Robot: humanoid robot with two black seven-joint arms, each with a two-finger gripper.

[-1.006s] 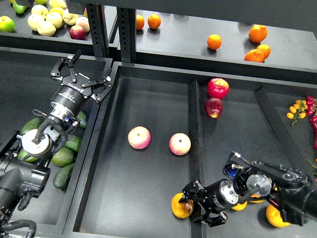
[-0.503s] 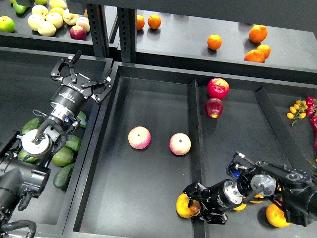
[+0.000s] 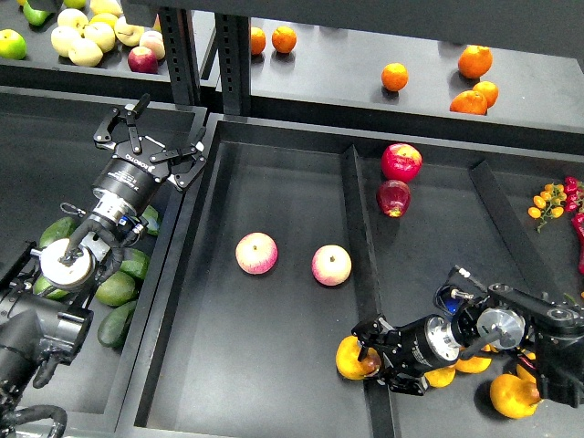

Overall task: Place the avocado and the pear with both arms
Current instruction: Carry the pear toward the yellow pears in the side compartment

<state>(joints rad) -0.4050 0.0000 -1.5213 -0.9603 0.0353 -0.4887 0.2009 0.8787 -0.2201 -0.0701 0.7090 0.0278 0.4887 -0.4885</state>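
Note:
Several dark green avocados [image 3: 117, 289] lie in the left tray, partly under my left arm. My left gripper [image 3: 155, 137] is open and empty, raised over the rim between the left tray and the middle tray, apart from the avocados. The golden-yellow pear [image 3: 349, 357] is at the divider's near end, between the middle tray and the right compartment. My right gripper [image 3: 372, 358] is shut on the pear, one finger over its top and one below. More golden-yellow fruit [image 3: 511, 397] lie under and beside my right arm.
Two pink-yellow apples [image 3: 256, 253] [image 3: 331, 265] lie in the middle tray [image 3: 274, 182]. Two red apples [image 3: 401, 161] sit in the right compartment's far corner. Oranges [image 3: 394, 77] and pale fruit [image 3: 87, 41] are on the back shelf. Small tomatoes [image 3: 547, 201] lie far right.
My right gripper has moved right and slightly up, carrying the pear toward the divider. The left arm has not moved.

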